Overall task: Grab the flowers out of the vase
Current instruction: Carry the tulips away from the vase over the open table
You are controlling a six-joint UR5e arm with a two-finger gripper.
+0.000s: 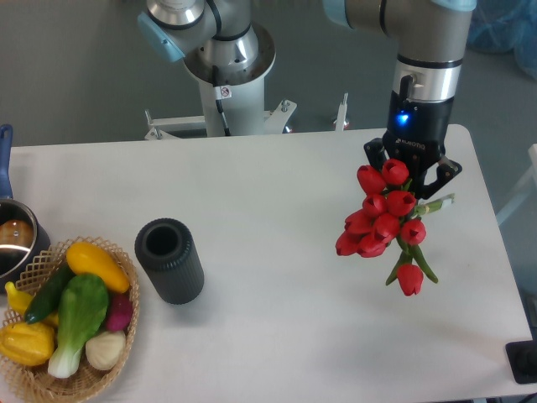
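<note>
The flowers (382, 220), a bunch of red tulips with green stems, hang in my gripper (411, 185) above the right side of the table. The gripper is shut on the bunch near its stems, with the red heads spreading down and to the left. The vase (169, 259), short, dark grey and ribbed, stands empty on the table at the left, far from the gripper. Its round mouth faces up and is open.
A wicker basket (50, 382) with yellow, green and purple vegetables sits at the front left corner. A metal pot (15, 243) with a blue handle is at the left edge. The robot base (225, 59) stands behind the table. A dark object (524, 361) is at the right edge.
</note>
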